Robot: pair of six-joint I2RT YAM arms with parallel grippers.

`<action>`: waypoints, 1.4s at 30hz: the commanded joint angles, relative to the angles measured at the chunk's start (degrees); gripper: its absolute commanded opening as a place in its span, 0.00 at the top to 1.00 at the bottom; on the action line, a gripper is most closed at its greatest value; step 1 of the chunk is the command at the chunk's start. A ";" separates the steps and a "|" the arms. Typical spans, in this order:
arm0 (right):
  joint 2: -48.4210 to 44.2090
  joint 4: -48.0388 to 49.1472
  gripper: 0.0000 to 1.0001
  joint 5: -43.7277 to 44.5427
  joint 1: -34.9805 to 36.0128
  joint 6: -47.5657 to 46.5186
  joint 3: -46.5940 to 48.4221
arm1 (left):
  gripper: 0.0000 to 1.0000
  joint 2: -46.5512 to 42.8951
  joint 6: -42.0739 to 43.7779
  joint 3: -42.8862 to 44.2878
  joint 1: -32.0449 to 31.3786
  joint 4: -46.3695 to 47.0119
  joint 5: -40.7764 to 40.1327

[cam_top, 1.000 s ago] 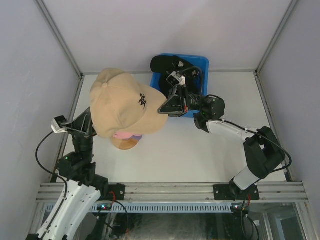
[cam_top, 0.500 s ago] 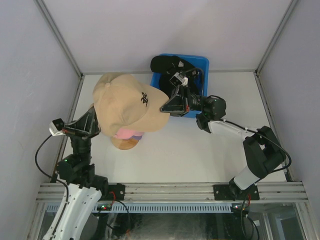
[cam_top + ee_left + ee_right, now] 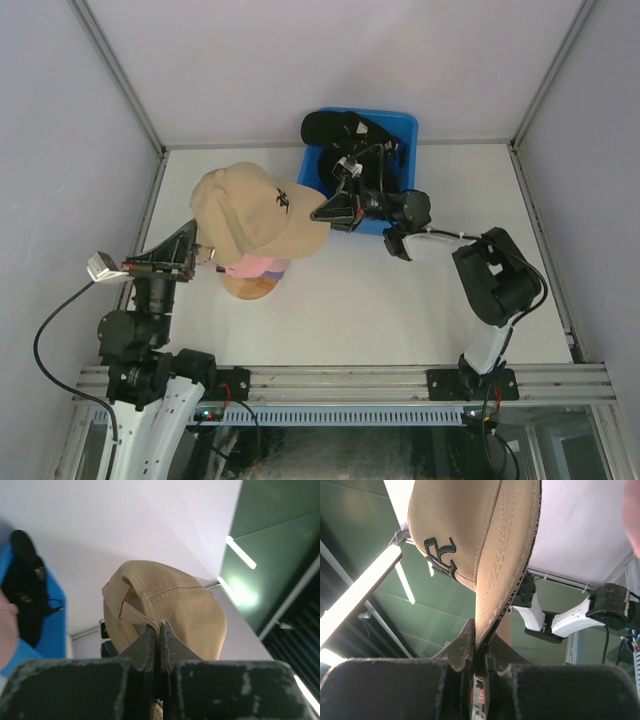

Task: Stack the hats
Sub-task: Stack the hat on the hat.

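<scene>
My left gripper (image 3: pixel 158 628) is pinched shut on the rear edge of the soft tan fabric baseball cap (image 3: pixel 255 210), and my right gripper (image 3: pixel 477 635) clamps its curved brim, holding it over the pink cap (image 3: pixel 250 266) on the round wooden stand (image 3: pixel 250 288).

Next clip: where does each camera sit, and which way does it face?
Top: above and behind the bases, looking down on the table; left arm and right arm show, holding the tan cap between them.
Left wrist: on the left arm, looking along the shut left claw at the tan cap's back strap; bin at left.
Right wrist: on the right arm, looking along the shut right claw up the brim.
Shared: all three see the tan cap; top and left wrist also see the bin.
</scene>
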 commanded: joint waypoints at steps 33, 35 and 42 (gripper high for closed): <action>31.17 2.86 0.89 4.07 -4.81 9.55 20.84 | 1.00 8.04 26.29 7.64 0.44 -13.72 -2.87; 32.48 2.85 0.89 4.50 -4.74 10.06 22.62 | 1.00 8.69 27.05 7.66 0.49 -13.18 -2.73; 35.23 1.82 0.87 5.54 -4.45 10.12 27.10 | 1.00 9.25 28.80 7.66 0.43 -13.24 -3.70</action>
